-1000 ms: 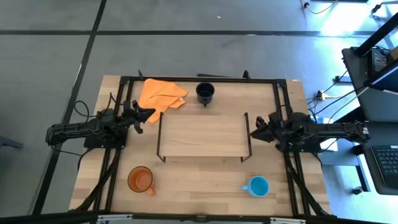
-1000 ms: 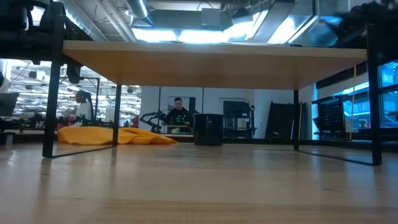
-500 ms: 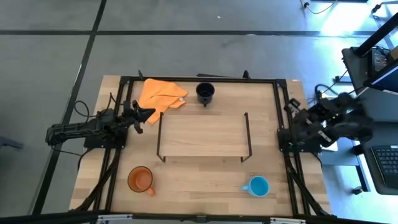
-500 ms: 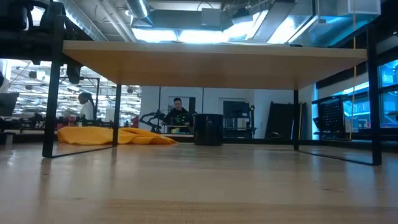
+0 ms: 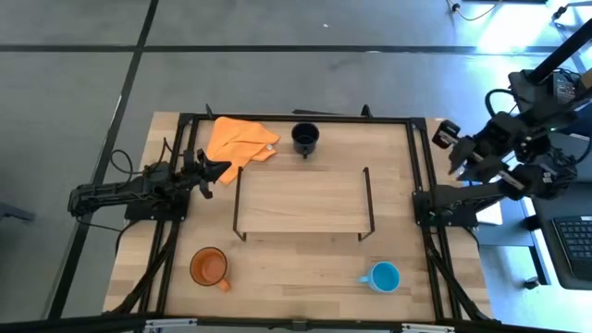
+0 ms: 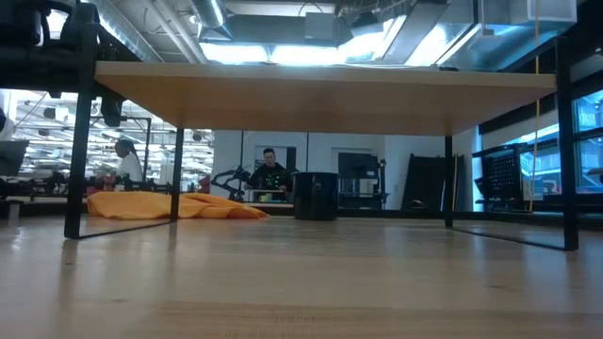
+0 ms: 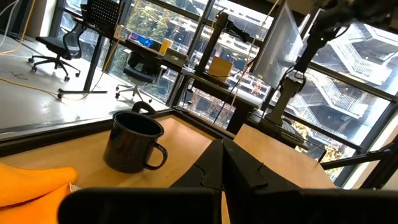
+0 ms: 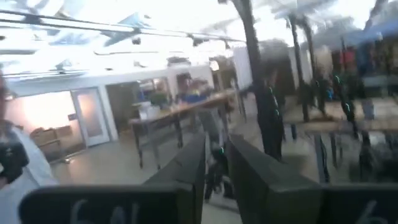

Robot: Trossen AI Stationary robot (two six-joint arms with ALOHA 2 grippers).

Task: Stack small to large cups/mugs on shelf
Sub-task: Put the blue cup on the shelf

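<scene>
Orange cloth (image 5: 239, 140) crumpled at far-left corner of wooden tabletop (image 5: 305, 264); same cloth (image 6: 174, 205) seen low. Beyond table: person seated (image 6: 271, 169), another standing (image 6: 125, 160). Office chair (image 7: 59, 46) on floor; possibly desks behind.

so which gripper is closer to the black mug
Left. The left gripper sits by the orange cloth, a short way from the black mug; the right gripper is raised past the table's right edge.
</scene>
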